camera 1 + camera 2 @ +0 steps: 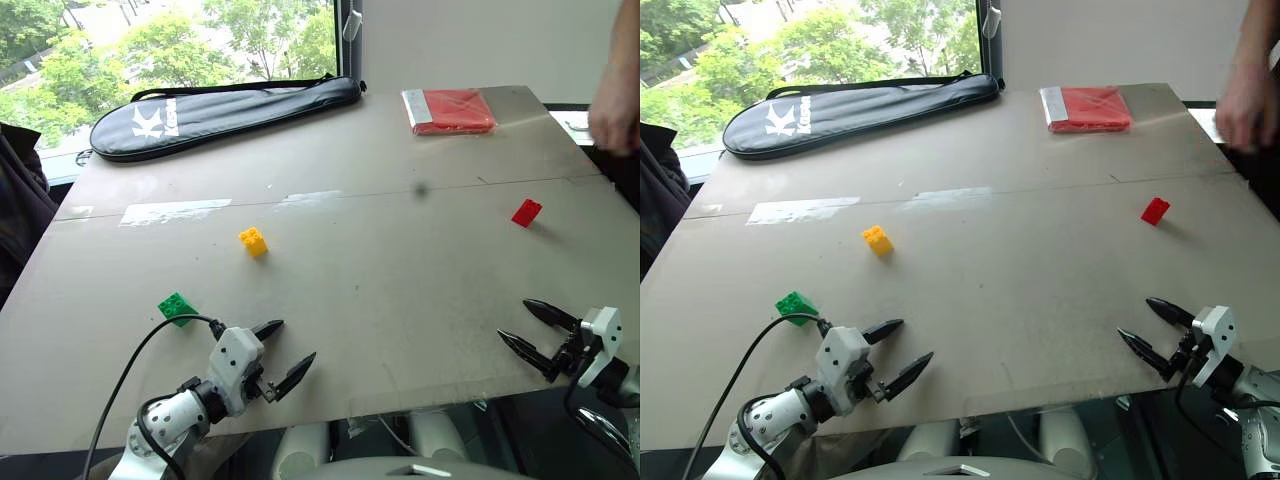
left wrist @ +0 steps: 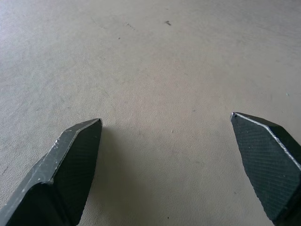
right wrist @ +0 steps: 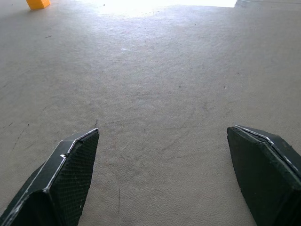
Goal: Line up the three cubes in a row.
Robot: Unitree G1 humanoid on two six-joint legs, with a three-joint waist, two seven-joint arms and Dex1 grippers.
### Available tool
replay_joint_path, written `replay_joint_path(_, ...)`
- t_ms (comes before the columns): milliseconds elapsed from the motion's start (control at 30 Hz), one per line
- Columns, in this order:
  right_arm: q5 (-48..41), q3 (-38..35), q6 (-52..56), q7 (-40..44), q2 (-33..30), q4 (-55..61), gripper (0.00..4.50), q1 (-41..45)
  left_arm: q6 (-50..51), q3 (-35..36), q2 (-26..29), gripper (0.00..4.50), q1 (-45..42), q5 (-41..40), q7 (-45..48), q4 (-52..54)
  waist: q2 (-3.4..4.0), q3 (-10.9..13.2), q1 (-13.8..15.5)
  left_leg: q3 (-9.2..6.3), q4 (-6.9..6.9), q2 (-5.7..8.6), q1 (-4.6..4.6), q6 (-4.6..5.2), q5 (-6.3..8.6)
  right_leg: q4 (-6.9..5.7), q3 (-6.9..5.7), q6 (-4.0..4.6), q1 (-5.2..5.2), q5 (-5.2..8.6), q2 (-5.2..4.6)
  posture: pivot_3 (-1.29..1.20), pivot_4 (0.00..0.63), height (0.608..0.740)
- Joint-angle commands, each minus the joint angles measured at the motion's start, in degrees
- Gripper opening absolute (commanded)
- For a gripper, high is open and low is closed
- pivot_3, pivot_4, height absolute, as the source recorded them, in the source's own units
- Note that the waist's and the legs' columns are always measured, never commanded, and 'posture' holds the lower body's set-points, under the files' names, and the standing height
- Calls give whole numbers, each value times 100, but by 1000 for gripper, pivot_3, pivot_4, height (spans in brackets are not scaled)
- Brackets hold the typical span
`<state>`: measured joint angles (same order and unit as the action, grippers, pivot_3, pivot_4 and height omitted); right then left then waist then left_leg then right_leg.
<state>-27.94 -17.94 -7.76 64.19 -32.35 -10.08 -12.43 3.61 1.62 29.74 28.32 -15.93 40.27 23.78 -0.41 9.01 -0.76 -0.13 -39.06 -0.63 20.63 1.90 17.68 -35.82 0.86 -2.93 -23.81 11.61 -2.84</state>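
Three studded cubes lie apart on the grey table (image 1: 380, 280). The yellow cube (image 1: 253, 241) sits left of centre and also shows in the right wrist view (image 3: 37, 4). Near the left front lies the green cube (image 1: 177, 308), and the red cube (image 1: 526, 212) is far off at the right. My left gripper (image 1: 291, 345) hovers open and empty near the front edge, just right of the green cube. At the front right corner my right gripper (image 1: 524, 325) is open too, well in front of the red cube.
A black racket bag (image 1: 225, 115) lies along the table's far left edge. A flat red packet (image 1: 449, 110) with a white edge rests at the far right. A person's hand (image 1: 615, 105) hangs over the right side. A black cable (image 1: 140, 360) runs by the left arm.
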Motion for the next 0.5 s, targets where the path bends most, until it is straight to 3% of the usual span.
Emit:
replay_joint_path(33, 23, 100, 67, 14, 19, 23, 4500, 11, 184, -153, -30, 4467, 86, 34, -21, -110, 0, 0, 0, 0, 0, 0, 0, 0, 0, 0, 0, 0, 0, 0, 0, 0, 150, 740)
replay_joint_path(500, 0, 97, 153, -80, 48, 243, 4500, -43, 426, -138, -63, 4467, -58, -16, -78, 127, 1, 24, 6, -2, 0, 0, 5, 0, 0, 0, -4, 0, -4, 0, -4, 0, 150, 740)
